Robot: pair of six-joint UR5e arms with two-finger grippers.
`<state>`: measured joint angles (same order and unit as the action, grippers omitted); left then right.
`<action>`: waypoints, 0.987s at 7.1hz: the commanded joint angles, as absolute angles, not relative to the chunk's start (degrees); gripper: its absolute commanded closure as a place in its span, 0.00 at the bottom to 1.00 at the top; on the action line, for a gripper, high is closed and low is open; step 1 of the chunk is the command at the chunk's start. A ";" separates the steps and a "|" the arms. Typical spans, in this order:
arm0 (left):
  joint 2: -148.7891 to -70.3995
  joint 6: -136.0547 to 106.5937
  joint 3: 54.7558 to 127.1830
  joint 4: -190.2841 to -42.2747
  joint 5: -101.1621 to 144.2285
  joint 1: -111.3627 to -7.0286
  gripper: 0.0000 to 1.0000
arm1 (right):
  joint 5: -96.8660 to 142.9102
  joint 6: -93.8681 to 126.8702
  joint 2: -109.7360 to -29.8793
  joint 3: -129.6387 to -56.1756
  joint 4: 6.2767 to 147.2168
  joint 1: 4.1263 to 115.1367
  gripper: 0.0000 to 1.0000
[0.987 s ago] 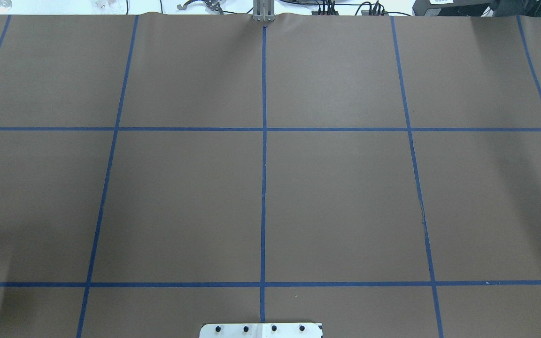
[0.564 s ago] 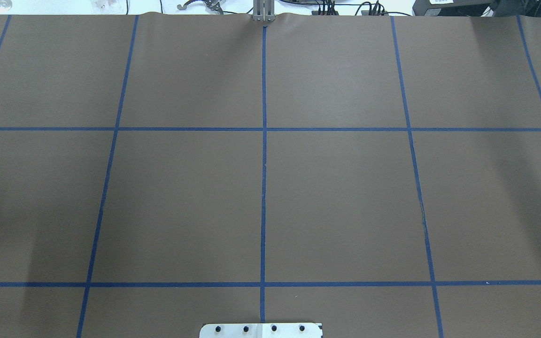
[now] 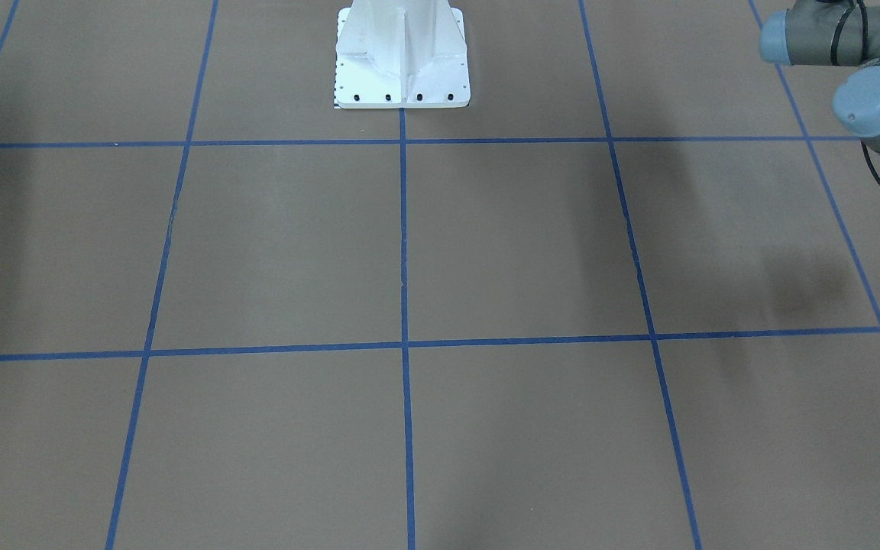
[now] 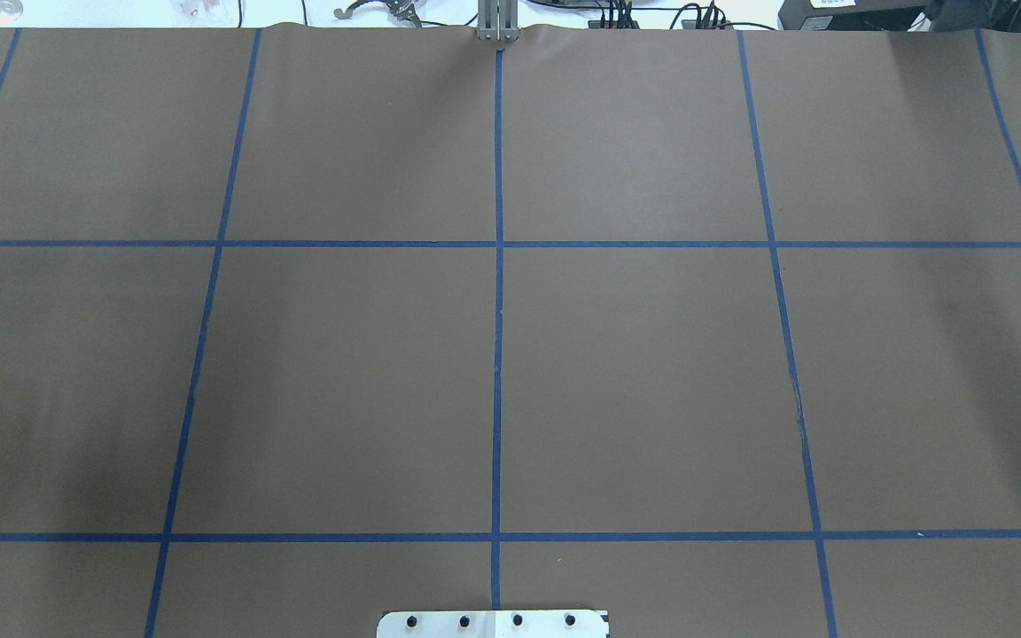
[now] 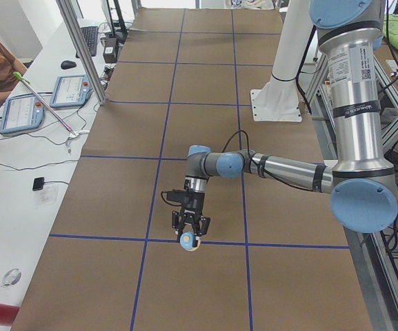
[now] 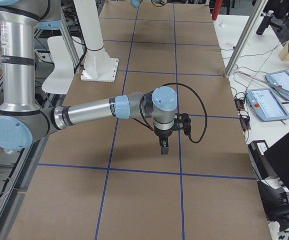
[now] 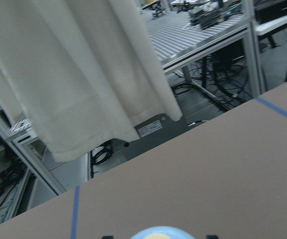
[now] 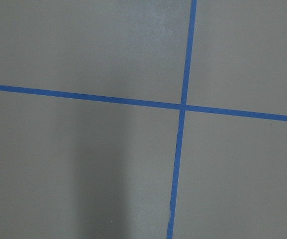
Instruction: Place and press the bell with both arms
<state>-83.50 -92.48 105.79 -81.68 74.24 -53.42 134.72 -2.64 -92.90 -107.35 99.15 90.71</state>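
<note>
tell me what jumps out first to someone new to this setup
The small blue and cream bell catches the eye first, held in the left pincer up in the air towards the table's left end. Next comes the right arm, stretched high over the brown table, with the right pincer pointing straight down at bare surface.

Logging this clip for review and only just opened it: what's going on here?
The left gripper has the bell between its jaws, well above the brown table. The bell does not touch the surface. The right gripper hangs pointing down over another part of the table with nothing visible in it; whether its jaws are open is unclear. Nothing is pressing the bell.
</note>
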 commanded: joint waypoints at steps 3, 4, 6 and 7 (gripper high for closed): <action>-101.57 -70.61 105.21 -98.73 73.21 -53.35 1.00 | 135.09 -2.64 -91.58 -107.31 99.23 90.70 0.00; -104.91 -67.27 102.94 -106.71 73.39 -51.26 1.00 | 135.17 -2.64 -91.50 -107.40 99.40 90.70 0.00; -109.85 -63.81 100.82 -118.86 73.39 -45.65 1.00 | 136.05 -2.64 -90.88 -107.05 99.58 90.35 0.00; -114.04 -62.50 98.03 -123.01 73.04 -42.74 1.00 | 136.66 -2.64 -90.79 -107.14 99.49 90.35 0.00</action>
